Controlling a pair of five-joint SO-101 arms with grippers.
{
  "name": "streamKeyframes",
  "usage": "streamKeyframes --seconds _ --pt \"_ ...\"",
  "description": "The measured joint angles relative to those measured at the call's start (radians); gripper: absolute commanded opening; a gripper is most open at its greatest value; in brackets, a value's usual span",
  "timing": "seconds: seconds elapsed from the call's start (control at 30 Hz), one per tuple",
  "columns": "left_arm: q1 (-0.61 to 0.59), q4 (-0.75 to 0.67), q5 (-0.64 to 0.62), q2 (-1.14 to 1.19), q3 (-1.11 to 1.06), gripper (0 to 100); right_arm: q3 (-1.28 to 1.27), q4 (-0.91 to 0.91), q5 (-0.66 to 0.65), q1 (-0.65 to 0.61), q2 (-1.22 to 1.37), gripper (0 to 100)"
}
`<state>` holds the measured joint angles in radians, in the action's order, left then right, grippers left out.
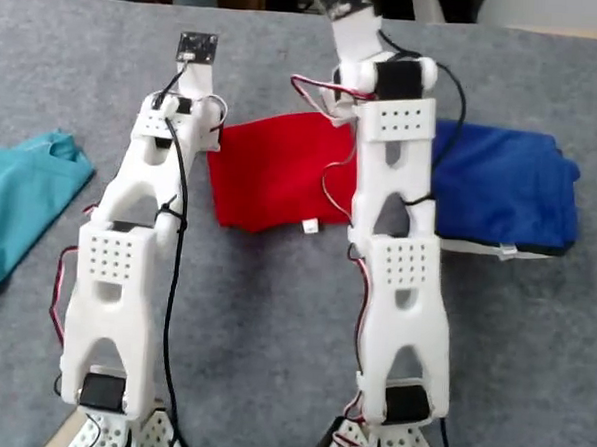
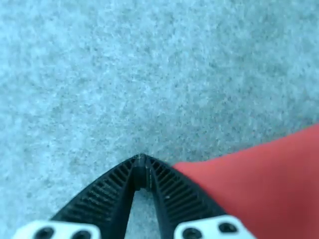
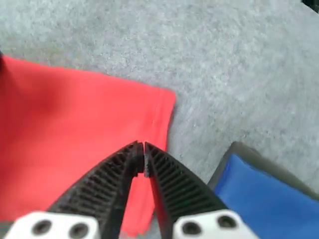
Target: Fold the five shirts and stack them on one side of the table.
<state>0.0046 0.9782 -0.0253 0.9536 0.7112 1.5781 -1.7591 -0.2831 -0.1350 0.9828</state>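
The desk (image 1: 274, 312) has a grey, felt-like surface. Three items lie on it:

- A teal shirt (image 1: 19, 199) lies unfolded at the left edge, partly out of frame.
- A folded red shirt (image 1: 271, 172) lies near the centre.
- A folded blue shirt (image 1: 506, 189) lies just beside the red one on the right, on top of a thin stack of folded fabric (image 1: 497, 251).

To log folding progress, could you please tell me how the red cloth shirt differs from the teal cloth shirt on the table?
The red cloth shirt is folded into a flat, compact rectangle; the teal cloth shirt lies spread and unfolded. The red shirt sits between the left arm and right arm; the teal shirt lies beyond the left arm. Both rest on the grey felt table.
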Motion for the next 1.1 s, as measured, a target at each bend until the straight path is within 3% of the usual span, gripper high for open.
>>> streamKeyframes --seconds 0.13,0.3,0.43,0.6,0.83,1.1 --pt "0.0 0.118 -0.035 0.101 0.19 3 -0.236 -0.002 0.068 -0.011 -0.153 1.5" --pt "0.0 0.218 -0.046 0.207 0.387 3 -0.72 0.028 0.106 -0.021 -0.364 1.5" --pt "0.0 0.281 -0.046 0.273 0.514 3 -1.06 0.106 0.107 -0.012 -0.388 1.5" --pt "0.0 0.336 -0.046 0.338 0.637 3 -1.295 0.259 0.107 0.043 -0.388 1.5" --pt "0.0 0.397 -0.046 0.399 0.761 3 -1.425 0.368 0.107 0.051 -0.404 1.5" --pt "0.0 0.454 -0.041 0.45 0.868 3 -1.231 0.068 0.114 0.068 -0.502 1.6"
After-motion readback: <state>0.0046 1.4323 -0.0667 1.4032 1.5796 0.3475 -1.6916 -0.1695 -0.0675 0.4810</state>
